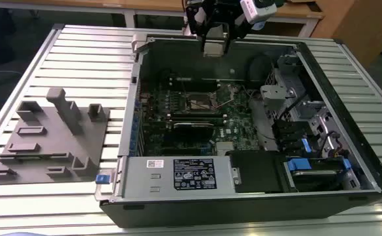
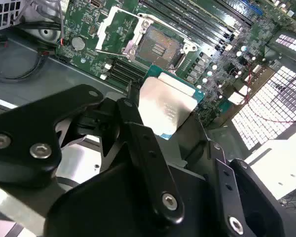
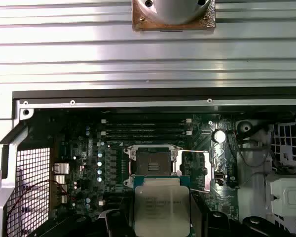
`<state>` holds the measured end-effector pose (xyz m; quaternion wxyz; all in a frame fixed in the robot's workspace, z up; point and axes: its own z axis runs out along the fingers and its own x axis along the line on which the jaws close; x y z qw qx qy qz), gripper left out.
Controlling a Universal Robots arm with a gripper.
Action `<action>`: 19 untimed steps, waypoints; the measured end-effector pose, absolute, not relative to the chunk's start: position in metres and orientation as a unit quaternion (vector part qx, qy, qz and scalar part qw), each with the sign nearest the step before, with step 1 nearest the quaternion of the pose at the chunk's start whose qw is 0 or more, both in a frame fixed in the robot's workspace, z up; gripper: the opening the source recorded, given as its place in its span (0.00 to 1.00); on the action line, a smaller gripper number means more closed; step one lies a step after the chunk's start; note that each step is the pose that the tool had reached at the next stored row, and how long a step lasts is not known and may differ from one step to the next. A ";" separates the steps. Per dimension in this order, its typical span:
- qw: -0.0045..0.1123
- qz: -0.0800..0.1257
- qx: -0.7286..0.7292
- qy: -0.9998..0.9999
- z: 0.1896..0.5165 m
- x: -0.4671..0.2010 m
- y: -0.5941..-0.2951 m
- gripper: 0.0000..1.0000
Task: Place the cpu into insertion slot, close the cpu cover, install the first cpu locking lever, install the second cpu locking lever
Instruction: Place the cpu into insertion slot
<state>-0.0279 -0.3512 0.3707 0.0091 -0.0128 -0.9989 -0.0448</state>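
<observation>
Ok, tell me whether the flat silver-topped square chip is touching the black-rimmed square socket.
Apart. In the second wrist view the gripper holds the chip clear of the socket, green board between.

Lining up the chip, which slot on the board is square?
The insertion slot, square with a dark centre; the memory slots are long and narrow.

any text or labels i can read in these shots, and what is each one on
Nothing can be read; three surfaces carry print, none legible:
Black label on the grey power-supply box: white print, too small to read.
Small white label on the same box: too small to read.
Metal top of the cpu: faint lines of print in the first wrist view, too blurred to read.
</observation>
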 end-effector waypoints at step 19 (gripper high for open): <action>0.009 -0.045 -0.013 -0.999 0.363 -0.028 -0.351 0.54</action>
